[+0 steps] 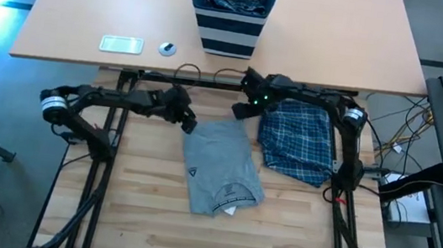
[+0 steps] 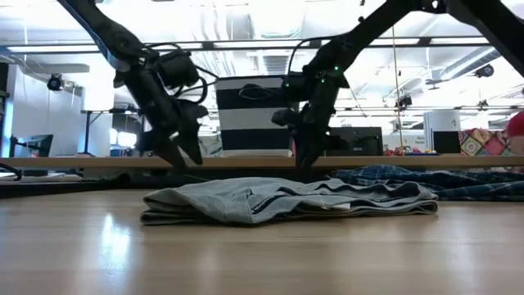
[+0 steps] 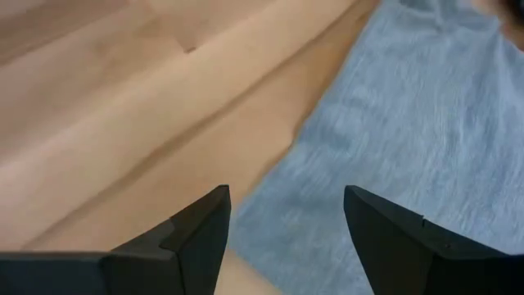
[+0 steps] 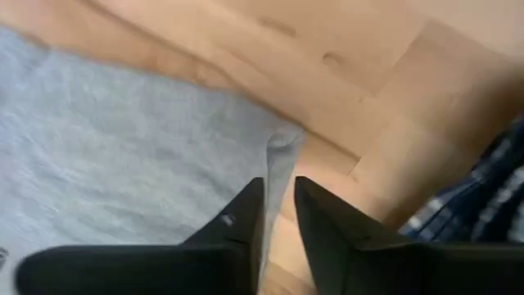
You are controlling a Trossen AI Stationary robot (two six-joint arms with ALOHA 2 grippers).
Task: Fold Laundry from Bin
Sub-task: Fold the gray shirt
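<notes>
Two grippers hang just above the far edge of a partly folded grey T-shirt [image 1: 218, 168] on the wooden worktable [image 1: 142, 216], one at each far corner. At the right gripper [image 4: 278, 215] the fingers stand only a narrow slit apart, with a corner of grey cloth just beyond the tips and nothing visibly pinched between them. At the left gripper [image 3: 286, 233] the fingers are spread wide and empty, one over bare wood, the other over the shirt's edge. Seen level from the table top, both sets of fingertips point down and sit close over the cloth rather than pressed into it.

Moving outward, the T-shirt lies flat as a tidy rectangle near the middle of the table, a small printed mark showing near its lower edge. Just beside it, on the robot's right, a blue-and-white plaid garment [image 1: 297, 142] lies in a looser fold under the right arm. Beyond the worktable, on a paler desk [image 1: 74, 13], stands the navy striped bin [image 1: 229, 32], with crumpled laundry [image 1: 235, 1] still visible inside.

Judged from this, the grey shirt is still being folded, and the plaid piece is at least partly done. What remains in the bin has yet to be lifted out and folded, so the job appears to be part-way through
</notes>
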